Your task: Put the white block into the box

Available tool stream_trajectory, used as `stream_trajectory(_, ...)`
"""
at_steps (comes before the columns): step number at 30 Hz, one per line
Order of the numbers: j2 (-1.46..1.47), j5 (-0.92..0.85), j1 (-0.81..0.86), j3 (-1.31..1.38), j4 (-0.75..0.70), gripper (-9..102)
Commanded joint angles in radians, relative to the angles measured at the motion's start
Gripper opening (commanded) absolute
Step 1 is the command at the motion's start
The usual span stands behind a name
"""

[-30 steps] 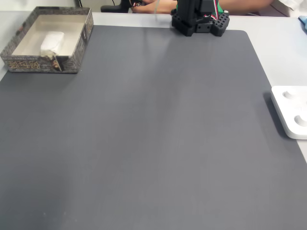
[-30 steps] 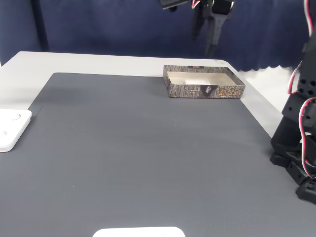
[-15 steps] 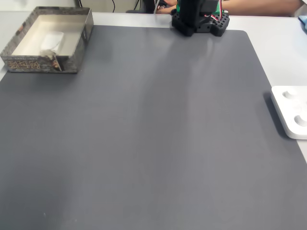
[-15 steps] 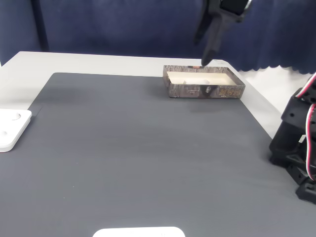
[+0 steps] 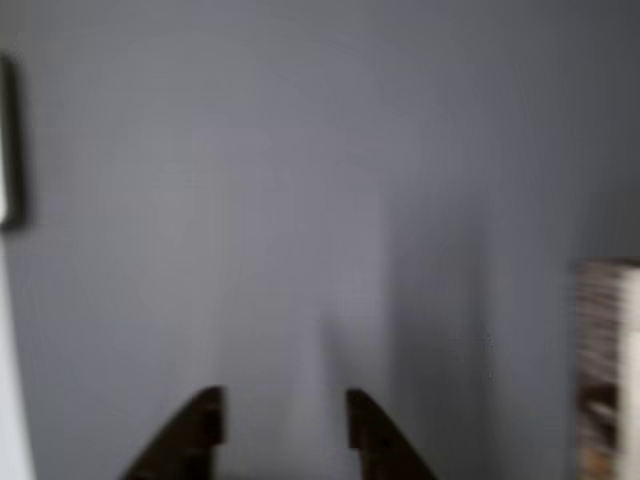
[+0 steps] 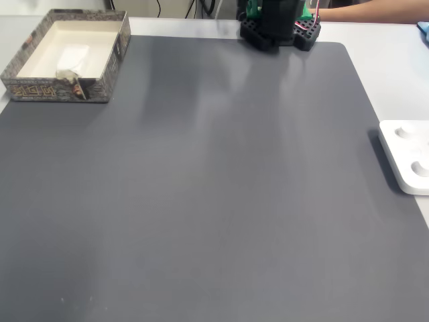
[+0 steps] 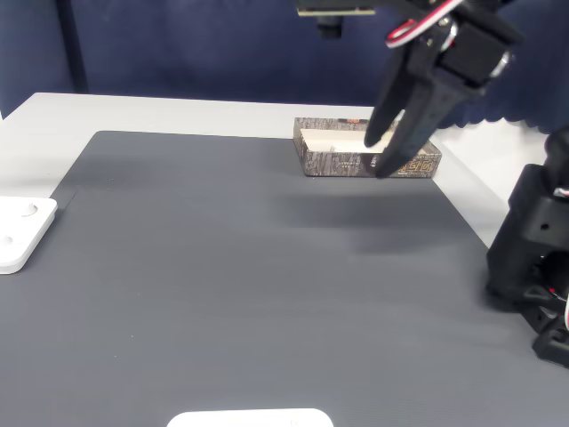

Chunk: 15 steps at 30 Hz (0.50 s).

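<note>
- My gripper (image 7: pixel 377 156) hangs in the air above the dark grey mat (image 6: pixel 201 188), its two black fingers (image 7: pixel 418 120) pointing down and spread apart with nothing between them.
- In a fixed view the gripper tips sit in front of the box (image 7: pixel 427 165), covering part of its near wall; I cannot tell how high above the mat they are.
- In the other view, which is blurred, my gripper (image 5: pixel 283 435) enters from the bottom edge, both fingers (image 5: pixel 190 440) dark and separated, with bare grey mat (image 5: pixel 300 200) showing in the gap.
- The box (image 5: pixel 605 370) appears at the right edge of that blurred view, off to the side of my fingers.
- The white block (image 6: pixel 72 58) lies inside the box (image 6: pixel 53 90), resting on its pale beige floor, towards the middle.
- The box stands at the far left corner of the mat in a fixed view.
- My black base (image 6: pixel 278 27) sits at the far edge of the mat, well apart from the box.
- A flat white device (image 6: pixel 407 155) lies on the worktop (image 6: pixel 395 74) at the right edge of the mat.
</note>
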State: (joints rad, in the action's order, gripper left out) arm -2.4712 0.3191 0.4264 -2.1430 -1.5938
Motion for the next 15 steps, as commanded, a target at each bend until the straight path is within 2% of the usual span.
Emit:
stream_trajectory(1,-0.083,-0.13,-0.146,-0.052,-0.006,10)
stream_trajectory(6,-0.14,-0.232,-0.244,-0.14,-0.003,-2)
stream_trajectory(11,-0.258,-0.296,-0.305,-0.244,0.008,-2)
stream_trajectory(15,-0.377,-0.299,-0.328,-0.365,0.077,-2)
